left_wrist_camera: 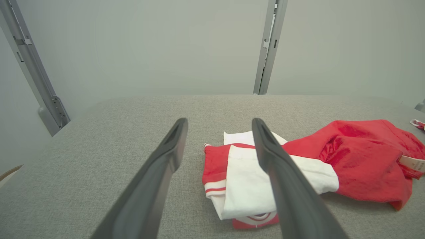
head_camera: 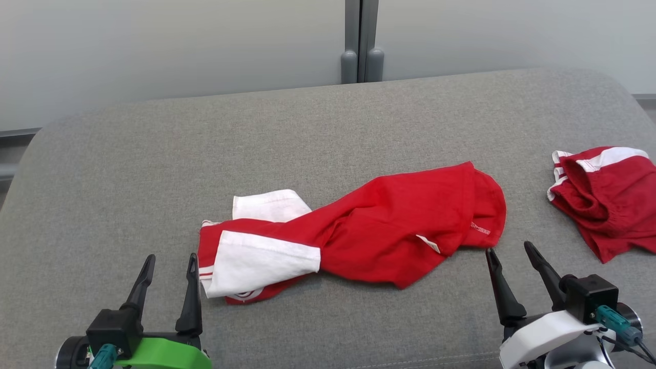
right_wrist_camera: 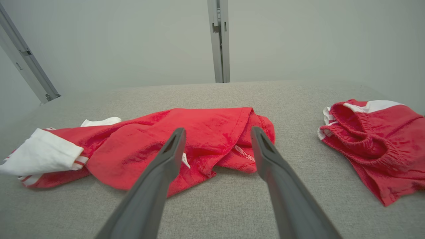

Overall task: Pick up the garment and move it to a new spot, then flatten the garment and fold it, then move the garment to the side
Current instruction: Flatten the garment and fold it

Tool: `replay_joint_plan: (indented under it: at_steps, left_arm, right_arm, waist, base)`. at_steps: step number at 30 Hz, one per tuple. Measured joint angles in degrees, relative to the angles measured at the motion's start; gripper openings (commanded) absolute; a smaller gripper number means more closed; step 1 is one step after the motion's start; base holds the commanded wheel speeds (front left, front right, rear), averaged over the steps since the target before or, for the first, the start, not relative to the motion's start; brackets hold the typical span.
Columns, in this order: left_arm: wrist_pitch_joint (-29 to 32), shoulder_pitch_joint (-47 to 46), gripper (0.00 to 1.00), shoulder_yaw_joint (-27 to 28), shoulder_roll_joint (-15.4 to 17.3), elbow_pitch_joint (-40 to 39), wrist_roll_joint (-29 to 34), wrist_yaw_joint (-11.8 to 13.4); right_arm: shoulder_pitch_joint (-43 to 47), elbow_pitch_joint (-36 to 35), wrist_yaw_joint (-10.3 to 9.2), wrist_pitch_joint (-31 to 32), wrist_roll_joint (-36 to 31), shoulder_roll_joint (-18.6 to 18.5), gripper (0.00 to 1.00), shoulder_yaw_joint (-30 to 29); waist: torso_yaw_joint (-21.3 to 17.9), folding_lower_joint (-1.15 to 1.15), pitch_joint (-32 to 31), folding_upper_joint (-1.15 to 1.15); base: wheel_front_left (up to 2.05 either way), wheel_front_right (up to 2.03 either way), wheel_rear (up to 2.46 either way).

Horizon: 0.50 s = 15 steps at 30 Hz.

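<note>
A crumpled red garment [head_camera: 389, 230] with white sleeves lies across the middle of the grey padded surface [head_camera: 318, 128]. It also lies ahead in the left wrist view, the garment [left_wrist_camera: 358, 156], and in the right wrist view, the garment [right_wrist_camera: 186, 139]. My left gripper [head_camera: 170, 263] stands open just left of the garment's white sleeve end, near the front edge. My right gripper [head_camera: 510, 249] stands open just in front of the garment's right end. Nothing is between either pair of fingers [left_wrist_camera: 166, 159] [right_wrist_camera: 265, 156].
A second red piece with white stripes and an elastic waistband, like shorts [head_camera: 607, 197], lies at the right edge of the surface, the shorts [right_wrist_camera: 375, 142]. A pale wall with a grey upright post [head_camera: 362, 41] runs behind the surface.
</note>
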Motion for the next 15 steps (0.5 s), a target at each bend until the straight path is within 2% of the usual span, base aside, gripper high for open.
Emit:
replay_joint_plan:
  at_steps: [6, 15]
  left_arm:
    - [0.1, -1.17, 1.0, -0.49, 0.03, -0.2, 0.02, -0.15]
    - [0.02, -3.64, 1.0, -1.35, -0.26, 0.45, 0.59, -0.7]
  right_arm:
    - [-0.74, 3.04, 0.0, 1.99, 0.18, -2.43, 1.0, 2.27]
    - [-7.87, 14.55, 0.01, 1.0, 0.14, -6.53, 1.0, 7.55]
  waist:
    - [0.31, 0.0, 0.95, 0.0]
    - [1.92, 0.0, 3.64, 0.0]
  base:
    - [0.0, 0.0, 0.0]
    - [0.0, 0.0, 0.0]
